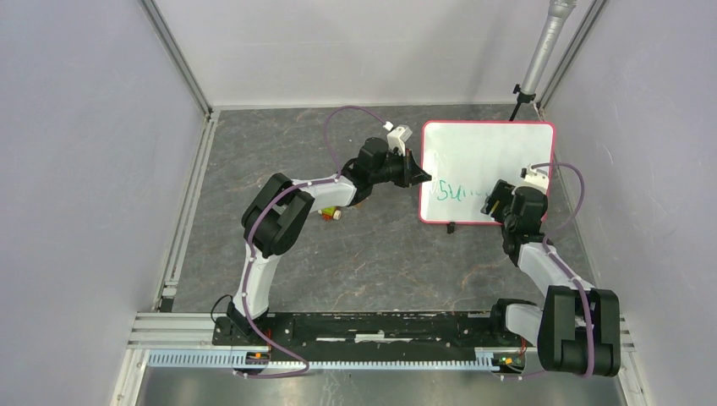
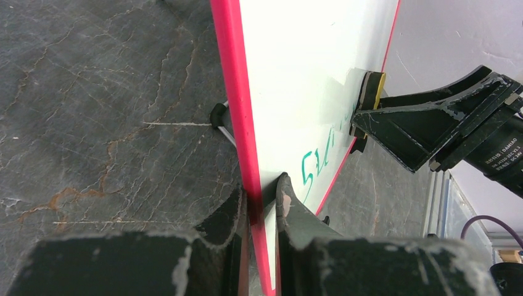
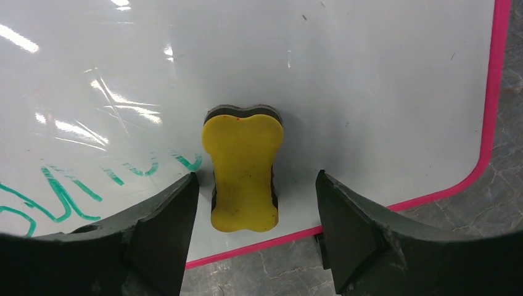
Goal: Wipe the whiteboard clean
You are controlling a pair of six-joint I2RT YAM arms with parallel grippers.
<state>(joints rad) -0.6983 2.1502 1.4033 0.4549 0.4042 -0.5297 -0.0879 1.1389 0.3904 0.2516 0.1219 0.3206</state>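
The whiteboard [image 1: 482, 156], white with a pink-red frame, stands at the back right of the table. Green marks [image 3: 61, 191] run along its lower part and also show as green marks [image 2: 317, 160] in the left wrist view. My left gripper [image 2: 262, 191] is shut on the whiteboard's [image 2: 296, 74] left edge, one finger on each side of the frame; from above, the left gripper [image 1: 425, 178] meets that edge. A yellow eraser [image 3: 243, 166] sits on the whiteboard's [image 3: 339, 74] face. My right gripper [image 3: 256, 177] is open around it, both fingers apart from it.
A small red and white object [image 1: 330, 213] lies under the left arm. One black foot [image 1: 451, 227] of the board sticks out at its near edge. A grey pole [image 1: 541, 51] leans in the back right corner. Walls close in on both sides.
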